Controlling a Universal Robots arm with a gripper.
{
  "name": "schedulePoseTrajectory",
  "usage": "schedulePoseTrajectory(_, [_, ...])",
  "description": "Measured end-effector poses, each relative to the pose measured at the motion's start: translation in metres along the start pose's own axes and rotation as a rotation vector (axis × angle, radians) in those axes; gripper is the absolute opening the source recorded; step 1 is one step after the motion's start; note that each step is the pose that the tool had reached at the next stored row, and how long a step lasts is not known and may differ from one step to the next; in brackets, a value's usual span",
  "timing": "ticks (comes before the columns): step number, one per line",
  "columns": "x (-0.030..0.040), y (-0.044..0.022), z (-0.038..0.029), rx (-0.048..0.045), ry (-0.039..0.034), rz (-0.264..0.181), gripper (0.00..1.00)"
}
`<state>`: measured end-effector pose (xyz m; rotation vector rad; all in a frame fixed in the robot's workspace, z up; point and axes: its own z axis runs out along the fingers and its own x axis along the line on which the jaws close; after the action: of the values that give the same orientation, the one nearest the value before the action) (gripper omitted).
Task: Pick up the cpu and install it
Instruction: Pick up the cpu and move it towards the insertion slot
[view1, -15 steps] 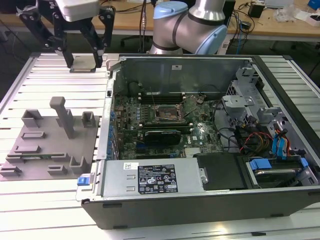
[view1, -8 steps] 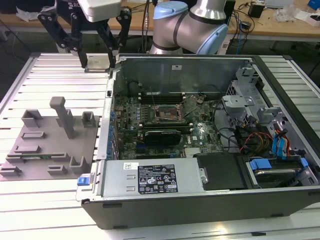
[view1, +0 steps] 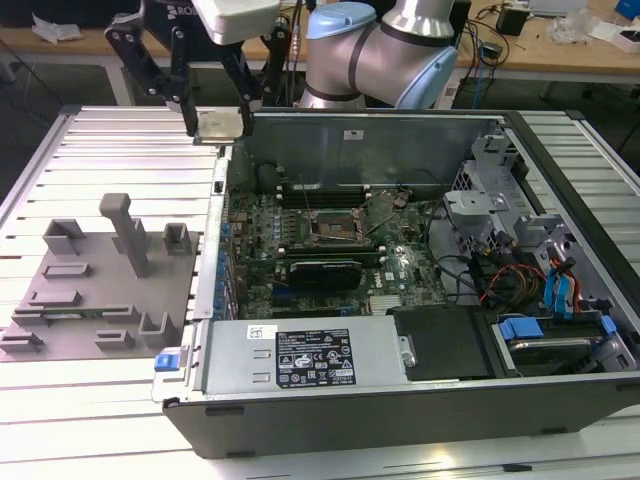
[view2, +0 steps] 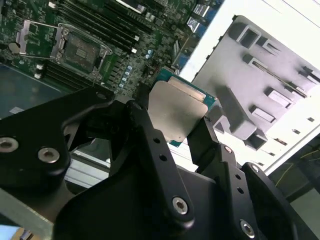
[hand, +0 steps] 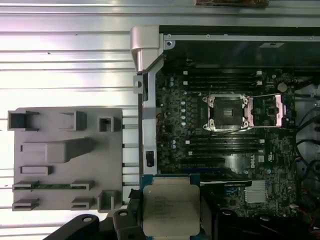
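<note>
Cpu gripped in mid-air by the case corner

The pincer (view1: 220, 129) is closed on two opposite edges of the cpu (view1: 221, 123), holding it flat above the open computer case's (view1: 350, 145) corner. The motherboard socket (view1: 335, 226) is well apart from it, and a grey fixture plate (view1: 85, 310) lies on the bench (view1: 110, 150).

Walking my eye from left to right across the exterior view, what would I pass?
Grey fixture plate → cpu held in the jaws → motherboard socket → blue cables.
</note>
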<state>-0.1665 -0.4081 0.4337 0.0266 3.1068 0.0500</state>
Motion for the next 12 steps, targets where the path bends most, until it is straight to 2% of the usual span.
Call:
schedulePoseTrajectory(6, [-0.0159,0.0002,0.0005,0.0001,0.0000,0.000,0.55])
schedulePoseTrajectory(8, [-0.0220,0.0004,0.0007,0.0001,0.0000,0.000,0.55])
schedulePoseTrajectory(10, [-0.0310,0.0005,0.0010,0.0001,0.0001,0.000,0.55])
schedulePoseTrajectory(12, [-0.0363,0.0006,0.0012,0.0001,0.0000,0.000,0.55])
